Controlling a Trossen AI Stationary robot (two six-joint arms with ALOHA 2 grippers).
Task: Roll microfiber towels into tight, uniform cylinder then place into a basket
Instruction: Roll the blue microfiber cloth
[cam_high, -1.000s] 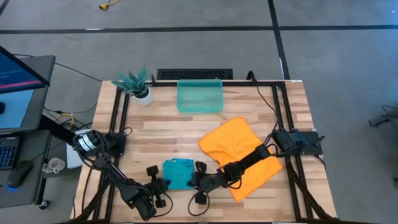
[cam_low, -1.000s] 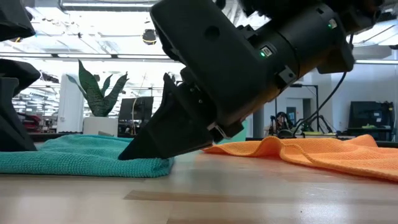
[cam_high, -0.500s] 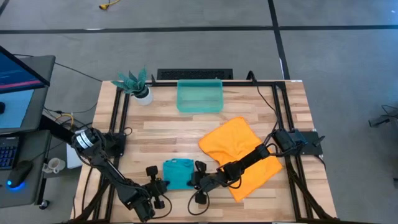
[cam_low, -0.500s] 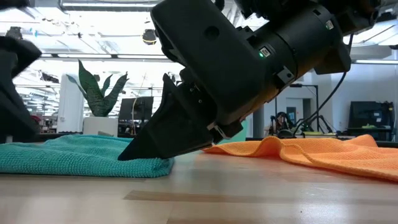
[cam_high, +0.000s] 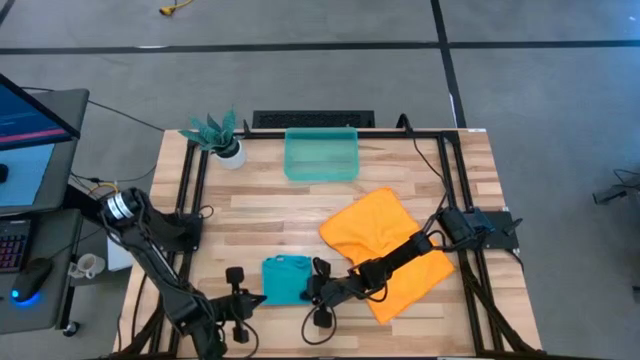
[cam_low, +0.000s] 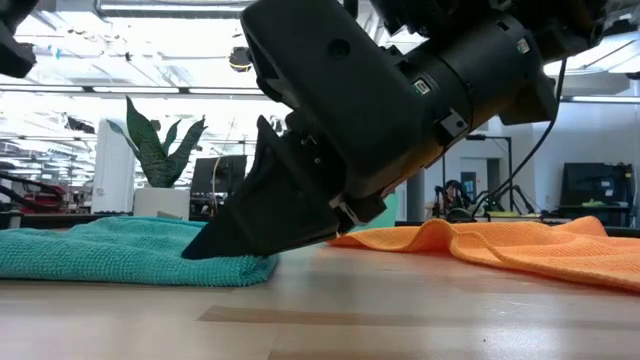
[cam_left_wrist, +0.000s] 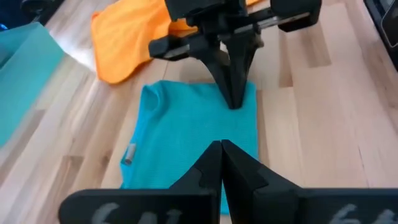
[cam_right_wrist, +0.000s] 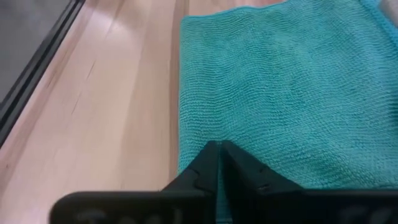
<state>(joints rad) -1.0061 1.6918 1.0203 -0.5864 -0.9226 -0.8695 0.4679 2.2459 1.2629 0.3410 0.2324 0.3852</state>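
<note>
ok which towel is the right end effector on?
The teal-blue towel, the smaller one near the table's front edge; the right end effector tips rest on its edge. The larger orange towel only lies under that arm.

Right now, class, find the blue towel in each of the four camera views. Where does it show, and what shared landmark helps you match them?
High view: blue towel, near the table's front edge, left of centre.
Low view: it lies flat at the left.
Left wrist view: it fills the middle.
Right wrist view: it covers the right part.
Shared landmark: the orange towel, beside it in the high, low and left wrist views; the right wrist view does not show it.
</note>
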